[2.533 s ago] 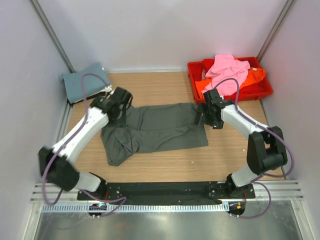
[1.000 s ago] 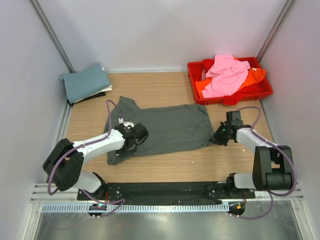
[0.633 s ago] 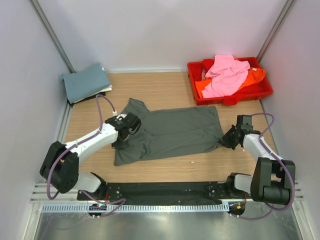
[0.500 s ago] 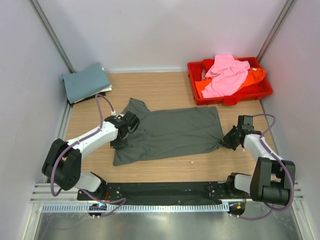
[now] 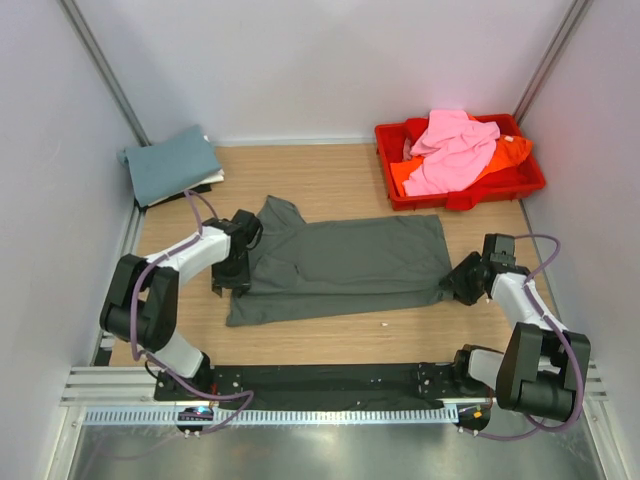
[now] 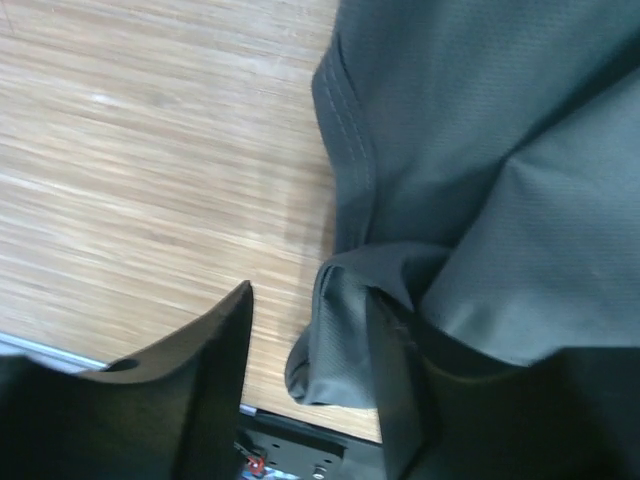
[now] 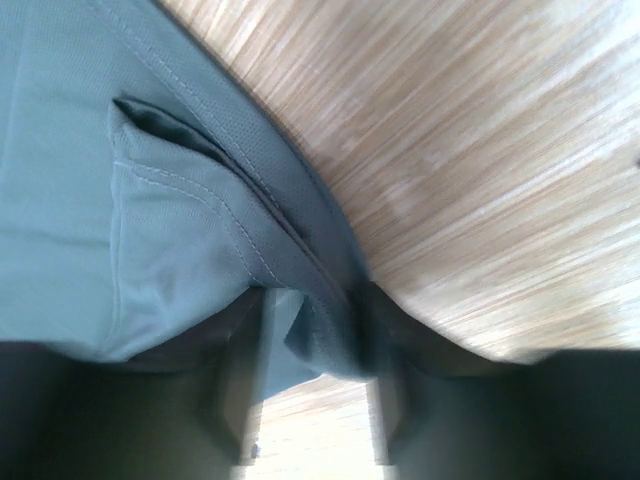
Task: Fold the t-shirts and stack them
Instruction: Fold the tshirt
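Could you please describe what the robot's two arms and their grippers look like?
Both the left arm and the right arm have white link shells between chunky black joints, and they rise from a black base plate. A purple-grey cable loops along each. The left gripper and the right gripper end in flat, dark, matte fingers. No markings are readable.

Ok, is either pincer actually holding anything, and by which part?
Apparently nothing: left pincer and right pincer each straddle an end edge of the dark grey t-shirt, jaws parted, cloth loose between.
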Motion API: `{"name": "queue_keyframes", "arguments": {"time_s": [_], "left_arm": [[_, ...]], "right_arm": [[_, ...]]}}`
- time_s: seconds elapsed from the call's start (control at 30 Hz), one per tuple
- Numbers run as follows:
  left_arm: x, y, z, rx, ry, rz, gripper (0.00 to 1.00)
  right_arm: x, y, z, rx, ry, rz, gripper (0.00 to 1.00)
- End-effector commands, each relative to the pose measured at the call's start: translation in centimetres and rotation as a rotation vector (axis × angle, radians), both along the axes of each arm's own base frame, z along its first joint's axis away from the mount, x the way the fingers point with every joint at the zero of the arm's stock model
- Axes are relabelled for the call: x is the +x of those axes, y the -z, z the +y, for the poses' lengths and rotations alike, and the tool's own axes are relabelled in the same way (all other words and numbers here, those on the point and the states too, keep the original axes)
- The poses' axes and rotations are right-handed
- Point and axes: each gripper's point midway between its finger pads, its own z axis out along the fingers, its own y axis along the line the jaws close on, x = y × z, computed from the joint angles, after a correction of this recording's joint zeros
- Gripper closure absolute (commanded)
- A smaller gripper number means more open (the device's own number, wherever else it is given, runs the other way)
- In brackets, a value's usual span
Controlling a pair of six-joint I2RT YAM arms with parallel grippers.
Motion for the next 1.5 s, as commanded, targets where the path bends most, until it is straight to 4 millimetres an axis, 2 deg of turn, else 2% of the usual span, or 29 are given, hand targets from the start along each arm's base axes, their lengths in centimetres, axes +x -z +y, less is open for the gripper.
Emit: {"name": "queue_keyframes", "arguments": {"time_s": [0.0,0.03,0.07,0.1,0.13,0.27,0.3,0.33,0.37,0.43,0.5,0.6,0.63,0.67,0.7,0.77,0.8,0.83,0.87,0.9,0.93,0.97,1.0,1.17,1.3,1.47], "left_arm": [[1.1,-1.7,-1.6,-0.047,0.042,-0.06,0.49],[0.9,-3.0,-1.5,-0.04,0.038,-0.092,0.44],[1.1,-3.9,-1.2,-0.019,0.035,-0.127,0.37],[1.1,-5.1,-1.6,-0.026,0.02,-0.154,0.36],[1.2,-7.0,-1.8,-0.054,0.008,-0.225,0.35],[0.6,-11.0,-3.7,-0.209,-0.065,-0.403,0.34],[-0.4,-10.3,-4.7,-0.261,-0.081,-0.389,0.34],[-0.4,-10.2,-5.2,-0.3,-0.095,-0.416,0.36],[-1.5,-9.3,-5.4,-0.315,-0.09,-0.404,0.36],[-2.2,-7.8,-6.0,-0.338,-0.11,-0.388,0.36],[-3.7,-5.0,-6.3,-0.333,-0.102,-0.311,0.36],[-4.0,-2.8,-7.0,-0.339,-0.101,-0.29,0.36],[-3.5,-2.7,-7.5,-0.357,-0.098,-0.309,0.36],[-3.4,-2.3,-7.6,-0.354,-0.095,-0.308,0.36],[-2.9,-2.2,-7.9,-0.362,-0.091,-0.317,0.36],[-2.2,-2.3,-8.2,-0.354,-0.068,-0.32,0.36],[-2.0,-2.4,-8.2,-0.346,-0.06,-0.321,0.36],[-1.9,-2.1,-8.3,-0.338,-0.055,-0.307,0.36],[-1.7,-2.2,-8.5,-0.339,-0.05,-0.309,0.36],[-1.6,-2.1,-8.5,-0.332,-0.045,-0.304,0.36],[-1.6,-2.0,-8.5,-0.331,-0.045,-0.305,0.36],[-1.8,-1.6,-8.3,-0.321,-0.045,-0.297,0.36],[-1.8,-1.3,-8.2,-0.32,-0.048,-0.294,0.36],[-3.0,0.0,-7.5,-0.315,-0.069,-0.279,0.37],[-3.7,0.7,-6.8,-0.3,-0.083,-0.274,0.37],[-4.5,1.2,-6.4,-0.299,-0.092,-0.269,0.38]], "right_arm": [[0.4,-0.4,0.2,0.01,-0.016,-0.03,0.42],[0.5,-1.0,0.1,0.002,-0.015,-0.052,0.24],[0.2,-1.2,-0.1,-0.009,-0.011,-0.046,0.15],[0.4,-1.7,-0.5,-0.029,0.005,-0.059,0.01],[0.6,-2.5,-0.4,-0.032,0.007,-0.094,0.0],[0.9,-4.9,-0.8,-0.053,0.034,-0.158,0.0],[1.4,-5.9,-0.9,-0.062,0.037,-0.188,0.0],[1.6,-6.5,-1.0,-0.07,0.037,-0.205,0.0],[1.8,-7.2,-1.1,-0.081,0.029,-0.228,0.0],[2.5,-8.6,-0.8,-0.087,-0.007,-0.273,0.0],[3.1,-9.9,-0.5,-0.108,-0.043,-0.302,0.03],[4.2,-11.5,1.3,-0.154,-0.127,-0.346,0.13],[4.6,-11.8,2.3,-0.16,-0.17,-0.362,0.22],[5.1,-11.7,3.3,-0.166,-0.214,-0.364,0.27],[5.6,-11.2,4.7,-0.158,-0.276,-0.34,0.38],[6.5,-10.2,5.2,-0.151,-0.311,-0.31,0.43],[7.3,-10.6,4.8,-0.175,-0.313,-0.31,0.44],[7.8,-9.3,4.4,-0.2,-0.327,-0.257,0.45],[7.9,-9.1,4.0,-0.222,-0.33,-0.234,0.45],[8.6,-9.3,3.1,-0.274,-0.308,-0.225,0.52],[8.8,-9.0,2.7,-0.293,-0.307,-0.21,0.53],[8.8,-8.0,2.3,-0.313,-0.311,-0.164,0.53],[9.2,-8.0,1.7,-0.339,-0.296,-0.149,0.53],[9.0,-5.1,2.0,-0.315,-0.311,-0.058,0.44],[9.0,-4.2,1.7,-0.327,-0.312,-0.027,0.35],[9.2,-3.2,1.6,-0.329,-0.313,0.003,0.34]]}}
